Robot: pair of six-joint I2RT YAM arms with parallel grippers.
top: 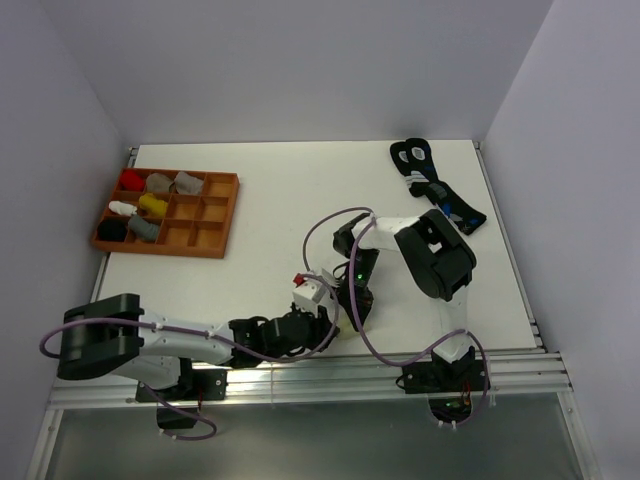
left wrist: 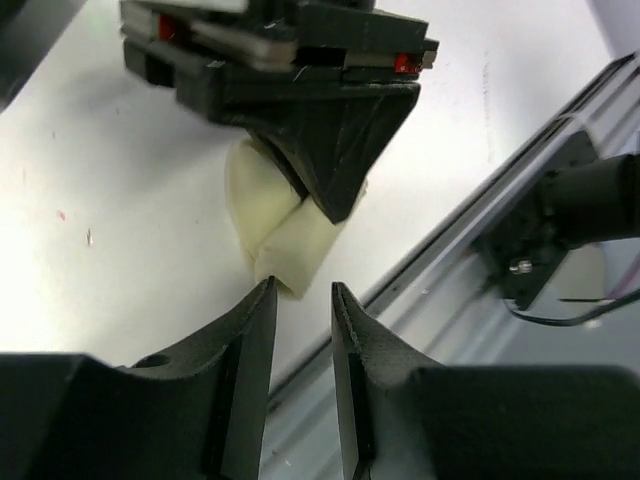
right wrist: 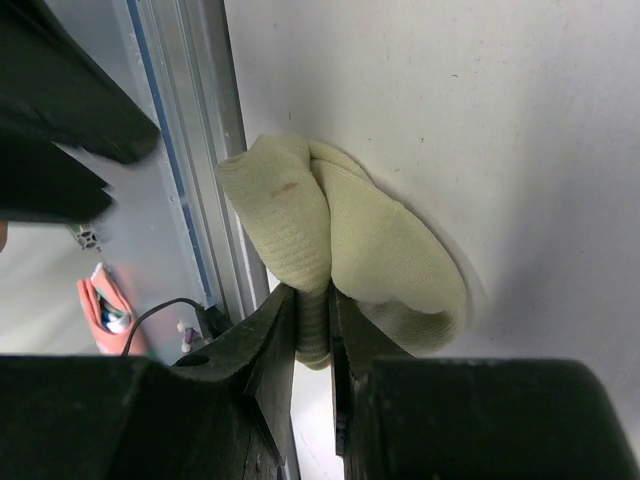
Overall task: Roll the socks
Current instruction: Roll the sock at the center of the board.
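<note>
A pale cream-yellow sock (right wrist: 370, 240) lies bunched in a loose roll at the table's near edge, beside the metal rail. My right gripper (right wrist: 313, 310) is shut on a fold of it, the fabric pinched between both fingers. In the left wrist view the same sock (left wrist: 275, 215) hangs under the black body of the right gripper (left wrist: 330, 140). My left gripper (left wrist: 303, 287) is open just in front of the sock's lower end, with nothing between its fingers; its left fingertip (left wrist: 262, 300) is at the sock's edge. From above, both grippers meet near the front edge, the left (top: 305, 325) beside the right (top: 352, 308).
A metal rail (left wrist: 480, 230) runs along the near table edge right beside the sock. An orange compartment tray (top: 230, 215) with several small sock bundles stands at the back left. Black socks with blue-and-white marks (top: 435, 185) lie at the back right.
</note>
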